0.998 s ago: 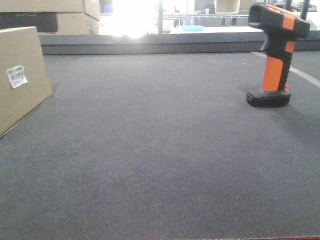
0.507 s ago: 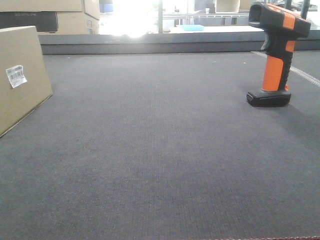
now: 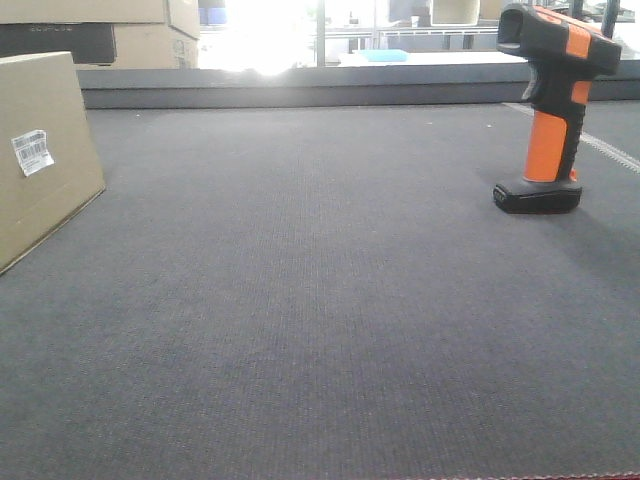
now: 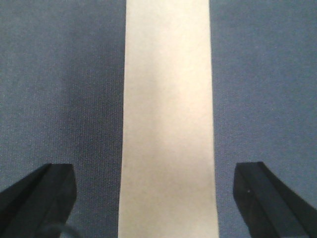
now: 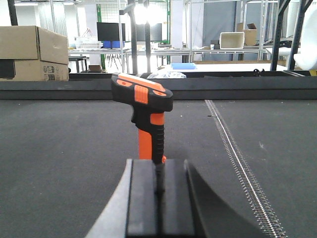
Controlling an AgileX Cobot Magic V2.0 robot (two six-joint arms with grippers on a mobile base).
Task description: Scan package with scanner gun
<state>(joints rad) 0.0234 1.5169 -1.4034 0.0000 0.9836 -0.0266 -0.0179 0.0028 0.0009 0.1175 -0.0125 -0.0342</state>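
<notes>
The package is a brown cardboard box at the table's left edge, with a white barcode label on its side. In the left wrist view its narrow top face runs down the middle. My left gripper is above it, open wide, one jaw on each side, clear of the box. The orange and black scanner gun stands upright on its base at the far right. In the right wrist view it stands straight ahead of my right gripper, which is shut and empty, short of the handle.
The dark grey mat covers the table. A raised dark ledge bounds the far edge. A zipper-like seam runs along the mat right of the scanner. Stacked cardboard boxes and shelving stand beyond the table.
</notes>
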